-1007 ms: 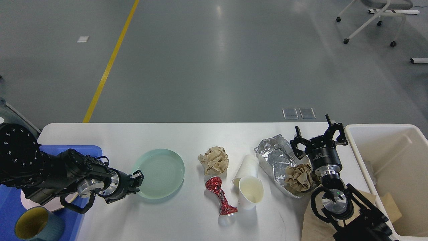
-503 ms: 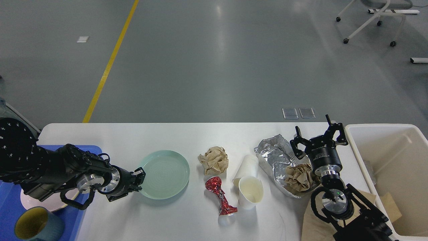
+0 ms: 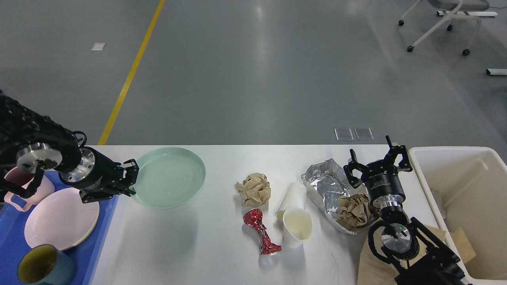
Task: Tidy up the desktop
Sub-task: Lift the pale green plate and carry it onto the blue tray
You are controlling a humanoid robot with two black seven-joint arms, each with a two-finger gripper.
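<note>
The white desktop fills the lower view. My left gripper is shut on the left rim of a pale green plate and holds it raised above the desktop's left side. My right gripper is open and empty, above a crumpled foil tray holding a brown paper ball. On the desktop lie another brown paper ball, a crushed red can and two white paper cups.
A blue tray at the left holds a pink plate, a pink mug and a dark teal mug. A cream-white bin stands at the right edge. Brown paper lies under my right arm.
My left gripper has lifted the green plate off the desktop and carried it up and to the left, toward the blue tray. My right arm has not moved.
</note>
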